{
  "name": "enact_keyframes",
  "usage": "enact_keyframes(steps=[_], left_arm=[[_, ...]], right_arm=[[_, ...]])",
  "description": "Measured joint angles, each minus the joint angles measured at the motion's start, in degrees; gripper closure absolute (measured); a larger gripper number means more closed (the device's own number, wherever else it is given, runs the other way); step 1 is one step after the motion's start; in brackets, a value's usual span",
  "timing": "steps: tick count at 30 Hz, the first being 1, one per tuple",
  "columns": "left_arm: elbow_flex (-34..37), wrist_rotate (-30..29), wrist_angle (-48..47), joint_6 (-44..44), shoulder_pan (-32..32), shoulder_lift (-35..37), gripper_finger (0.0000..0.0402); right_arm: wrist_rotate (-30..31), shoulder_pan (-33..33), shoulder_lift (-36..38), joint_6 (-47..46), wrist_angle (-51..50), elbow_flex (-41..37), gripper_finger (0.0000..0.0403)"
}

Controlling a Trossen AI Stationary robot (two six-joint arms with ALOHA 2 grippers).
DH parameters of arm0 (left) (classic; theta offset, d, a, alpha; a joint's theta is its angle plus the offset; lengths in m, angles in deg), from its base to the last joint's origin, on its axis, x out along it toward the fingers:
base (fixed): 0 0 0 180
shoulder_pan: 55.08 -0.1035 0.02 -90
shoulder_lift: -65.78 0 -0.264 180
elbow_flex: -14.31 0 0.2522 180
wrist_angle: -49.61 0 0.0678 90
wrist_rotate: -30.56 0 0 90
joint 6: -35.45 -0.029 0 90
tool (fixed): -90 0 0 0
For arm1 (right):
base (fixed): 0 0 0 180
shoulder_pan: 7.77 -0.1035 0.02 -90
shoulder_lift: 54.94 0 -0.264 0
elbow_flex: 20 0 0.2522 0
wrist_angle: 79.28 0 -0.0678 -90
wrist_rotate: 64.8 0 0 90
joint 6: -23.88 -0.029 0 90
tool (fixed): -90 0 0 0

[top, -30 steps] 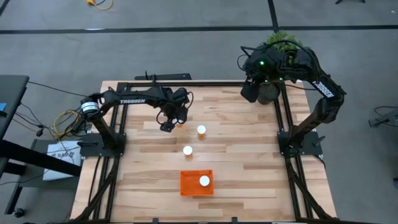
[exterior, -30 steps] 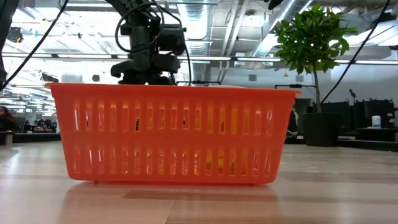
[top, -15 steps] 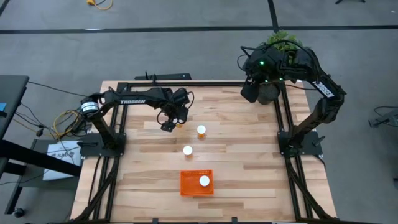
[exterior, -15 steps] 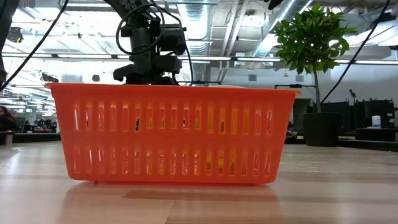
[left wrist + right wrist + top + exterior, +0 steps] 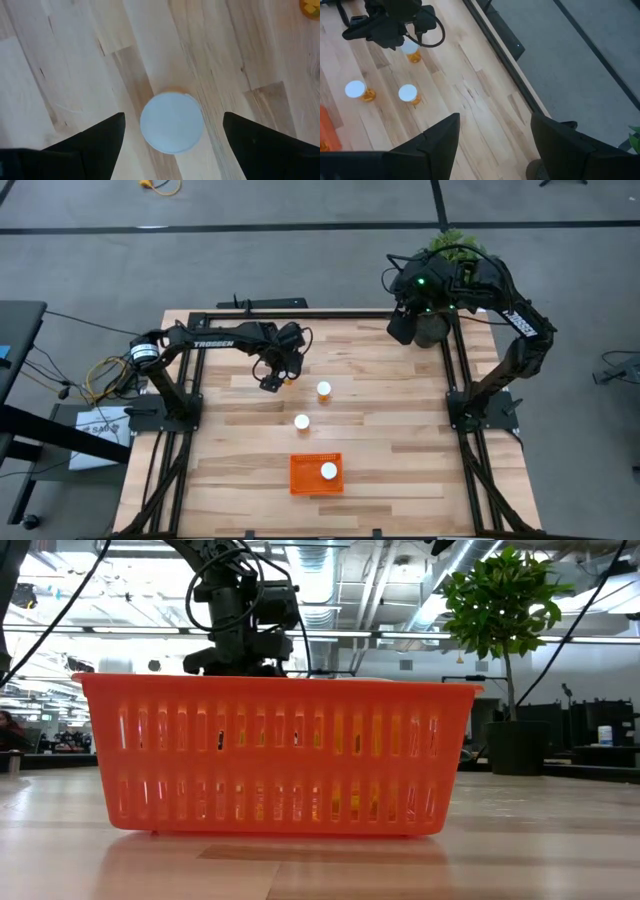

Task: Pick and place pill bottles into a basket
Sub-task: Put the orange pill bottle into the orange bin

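The left gripper [image 5: 270, 383] hangs over the far-left part of the worktop [image 5: 400, 430], pointed straight down on a pill bottle [image 5: 172, 122] that stands upright beneath it. In the left wrist view the round white cap sits squarely between the two dark fingers, with bare wood showing on either side — the jaws are spread wide and hold nothing. I take that centring as deliberate: with the cap midway, both fingers would meet the cylinder evenly when they close.

Two more bottles stand loose in the middle of the worktop, one [image 5: 324, 390] just beside the left gripper and another [image 5: 302, 421] a little nearer the front edge, apart from each other. A fourth [image 5: 328, 471] already rests inside the basket [image 5: 303, 475], which sits near the middle of the front edge. So by my reckoning one is done and three remain.

The bottles are small translucent orange cylinders with smooth white caps. The basket is bright orange plastic with slotted walls [image 5: 270, 755] that let light through. The worktop is pale planked wood with visible grain.

The right gripper [image 5: 402, 327] waits high over the far-right corner beside a potted plant [image 5: 450, 248], its jaws apart and empty.
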Motion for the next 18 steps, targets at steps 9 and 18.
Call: enact_keyframes(steps=[9, 18], left_arm=[[0.09, 0.9, 0.07, 0.03, 0.0, -2.28, 0.0074], [0.07, 0.85, 0.45, 0.04, -0.04, -2.6, 0.0074]], right_arm=[[0.0, 0.0, 0.0, 0.01, 0.0, 0.0, 0.0163], [-0.02, 0.0, 0.0, 0.02, 0.0, 0.0, 0.0163]])
